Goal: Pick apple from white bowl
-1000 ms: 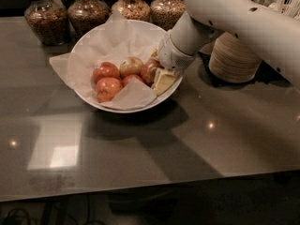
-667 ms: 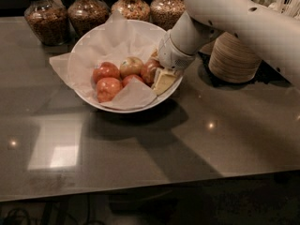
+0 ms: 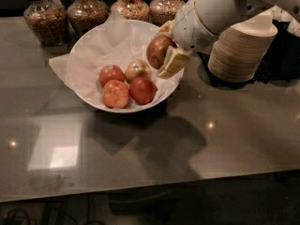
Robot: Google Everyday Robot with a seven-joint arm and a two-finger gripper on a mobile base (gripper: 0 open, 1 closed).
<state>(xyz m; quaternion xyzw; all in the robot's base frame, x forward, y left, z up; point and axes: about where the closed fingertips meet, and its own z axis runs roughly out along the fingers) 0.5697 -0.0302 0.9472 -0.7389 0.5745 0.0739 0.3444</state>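
My gripper (image 3: pixel 164 50) is shut on the dull-red apple (image 3: pixel 157 50) and holds it in the air above the right rim of the white bowl (image 3: pixel 93 48). One tan finger (image 3: pixel 174 62) shows on the apple's right side; the other is behind it. The bowl is wide, shallow and lined with crinkled white paper. It stands on the dark counter at the back left. In it lie several more apples: two orange-red ones (image 3: pixel 116 93), a darker red one (image 3: pixel 143 90) and a paler yellow-green one (image 3: pixel 137 70).
A stack of small beige paper bowls (image 3: pixel 240 48) stands right of the white bowl, close behind my arm. Several glass jars of grains (image 3: pixel 43 18) line the back edge. The dark glossy counter (image 3: pixel 150 149) stretches toward the front.
My gripper has risen out of the bowl with the dull-red apple in it. The apples left in the bowl show more fully.
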